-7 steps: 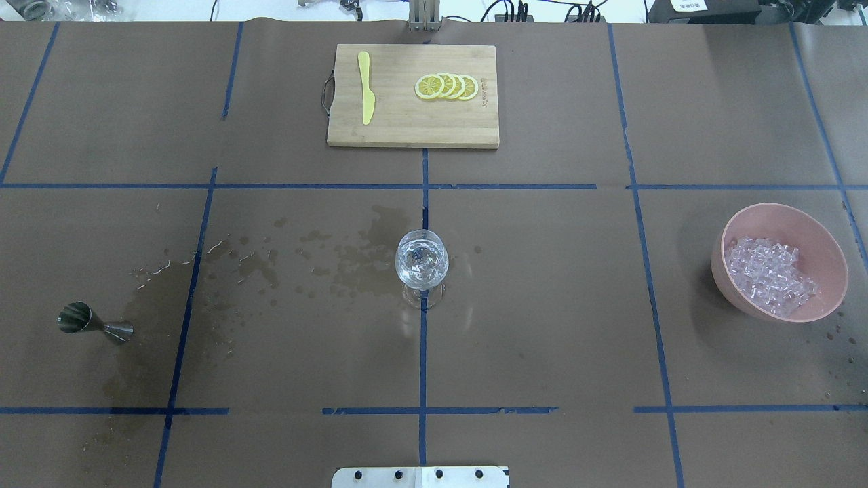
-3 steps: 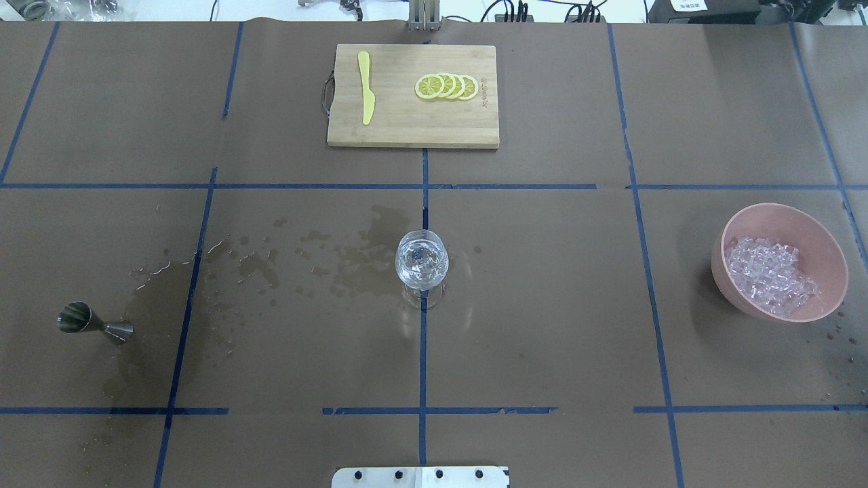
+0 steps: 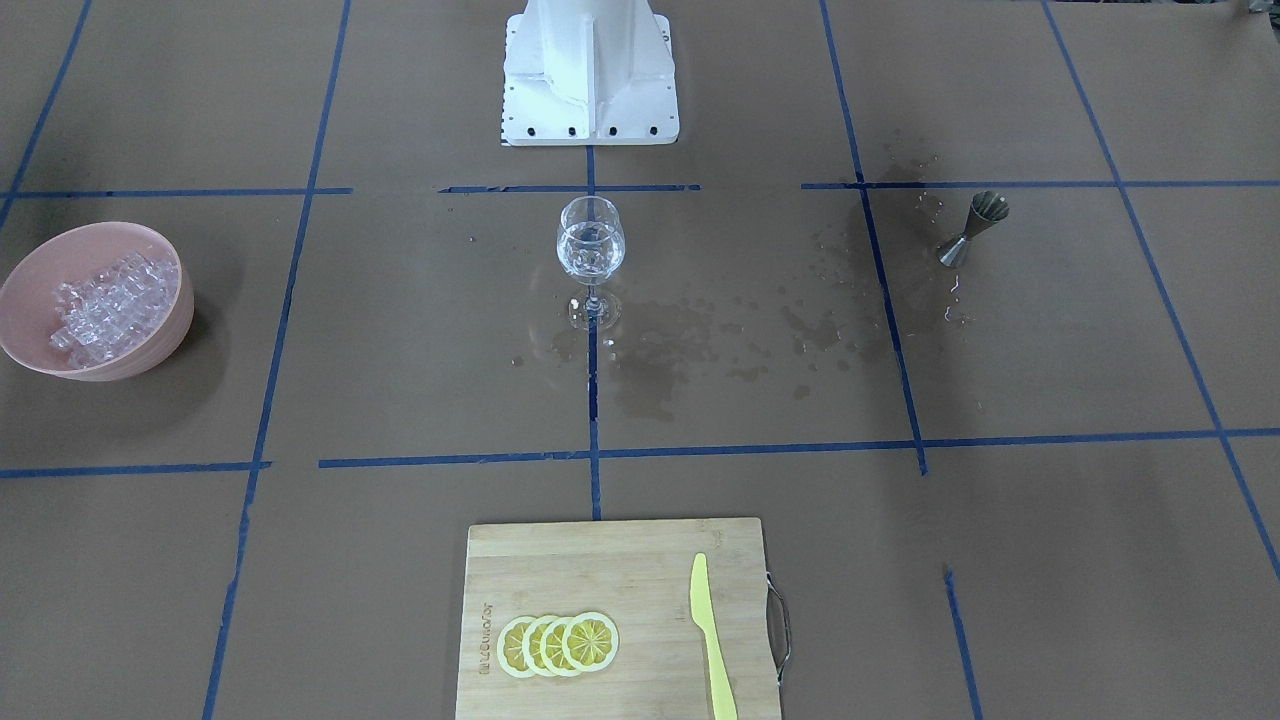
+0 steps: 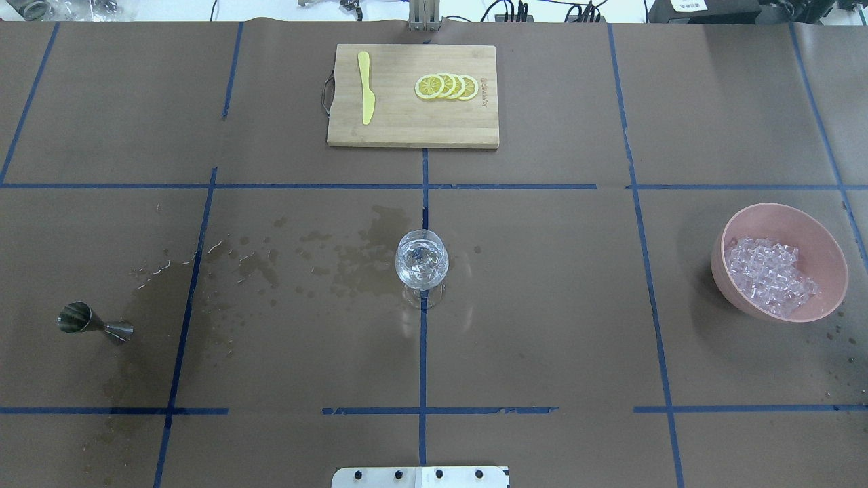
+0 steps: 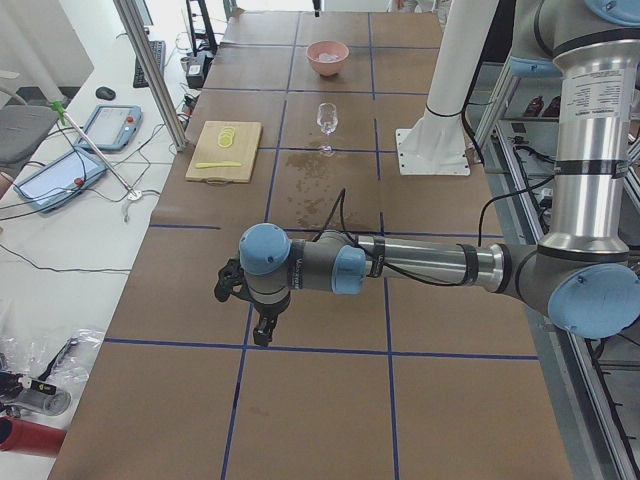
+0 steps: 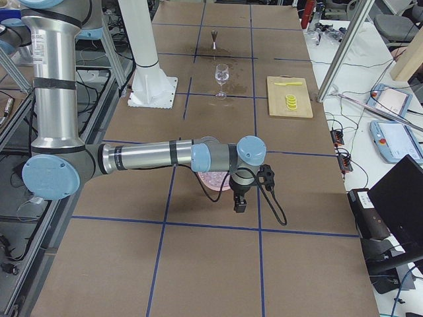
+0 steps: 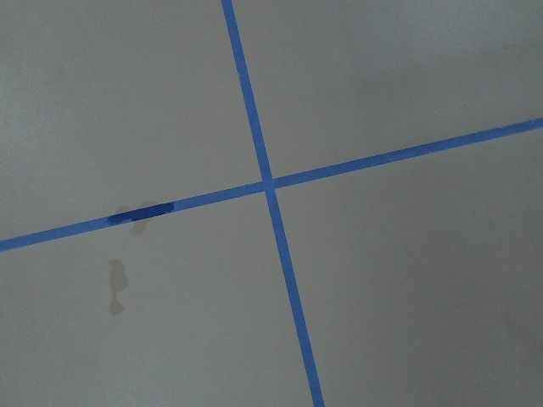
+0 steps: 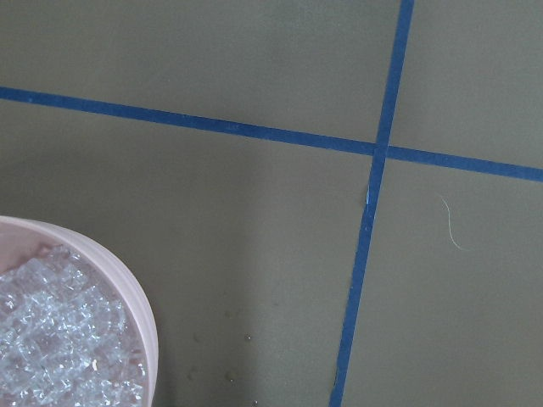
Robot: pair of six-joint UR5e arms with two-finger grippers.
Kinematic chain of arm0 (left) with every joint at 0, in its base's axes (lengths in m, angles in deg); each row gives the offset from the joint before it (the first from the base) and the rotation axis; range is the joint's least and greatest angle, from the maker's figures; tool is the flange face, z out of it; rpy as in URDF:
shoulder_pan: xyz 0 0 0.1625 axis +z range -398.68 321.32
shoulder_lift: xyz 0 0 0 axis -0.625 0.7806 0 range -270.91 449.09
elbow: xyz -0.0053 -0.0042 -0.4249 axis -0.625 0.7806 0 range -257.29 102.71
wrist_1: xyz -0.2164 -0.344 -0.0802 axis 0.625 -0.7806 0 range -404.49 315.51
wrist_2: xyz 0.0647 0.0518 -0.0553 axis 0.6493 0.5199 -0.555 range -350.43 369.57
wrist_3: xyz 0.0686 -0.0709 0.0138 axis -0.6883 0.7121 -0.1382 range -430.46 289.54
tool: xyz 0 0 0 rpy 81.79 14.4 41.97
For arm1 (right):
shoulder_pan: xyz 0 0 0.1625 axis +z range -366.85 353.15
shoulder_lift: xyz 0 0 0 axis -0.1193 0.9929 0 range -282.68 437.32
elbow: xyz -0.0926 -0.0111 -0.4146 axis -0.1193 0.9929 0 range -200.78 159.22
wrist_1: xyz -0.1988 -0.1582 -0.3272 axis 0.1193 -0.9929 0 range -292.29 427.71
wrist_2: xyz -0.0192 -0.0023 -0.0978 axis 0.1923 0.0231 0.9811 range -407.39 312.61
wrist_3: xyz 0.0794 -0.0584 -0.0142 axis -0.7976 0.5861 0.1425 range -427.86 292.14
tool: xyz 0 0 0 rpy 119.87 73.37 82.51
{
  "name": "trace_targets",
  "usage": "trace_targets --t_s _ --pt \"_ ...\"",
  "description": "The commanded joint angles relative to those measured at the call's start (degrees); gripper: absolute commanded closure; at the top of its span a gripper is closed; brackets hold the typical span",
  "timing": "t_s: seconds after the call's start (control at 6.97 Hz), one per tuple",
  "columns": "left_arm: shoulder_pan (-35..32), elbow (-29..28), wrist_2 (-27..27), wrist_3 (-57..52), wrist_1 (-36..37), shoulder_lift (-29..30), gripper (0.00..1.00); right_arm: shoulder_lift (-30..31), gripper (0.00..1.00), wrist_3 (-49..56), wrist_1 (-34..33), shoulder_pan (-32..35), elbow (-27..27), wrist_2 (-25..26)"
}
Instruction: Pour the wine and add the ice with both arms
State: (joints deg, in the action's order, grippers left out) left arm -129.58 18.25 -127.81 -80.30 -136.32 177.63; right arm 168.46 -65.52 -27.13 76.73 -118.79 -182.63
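Observation:
A stemmed wine glass [image 4: 421,261] stands at the table's middle with clear liquid and glinting ice in it; it also shows in the front view [image 3: 590,245]. A pink bowl [image 4: 831,237] at the right holds the ice [image 4: 770,276]. A steel jigger [image 4: 91,322] stands at the left. Both arms are off the overhead view. My left gripper [image 5: 264,330] points down past the table's left part, far from the glass. My right gripper [image 6: 239,202] points down just beyond the bowl [image 6: 213,179]. I cannot tell whether either is open or shut. The right wrist view shows the bowl's rim [image 8: 127,280].
A wooden cutting board [image 4: 407,129] at the far side carries lemon slices [image 4: 447,87] and a yellow knife [image 4: 366,88]. Wet stains [image 4: 359,261] spread from the glass toward the jigger. The white pedestal [image 3: 588,70] stands at the robot's side.
The pink bowl and its ice look unchanged. The glass and jigger have not moved.

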Motion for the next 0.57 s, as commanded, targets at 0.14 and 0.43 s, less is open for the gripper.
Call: trace_targets --t_s 0.14,0.43 --pt "0.0 -0.2 0.1 0.0 0.2 0.1 0.0 0.1 0.0 0.2 0.0 0.0 0.1 0.1" --pt "0.1 0.3 5.1 -0.1 1.1 1.2 0.0 0.1 0.0 0.2 0.0 0.0 0.6 2.2"
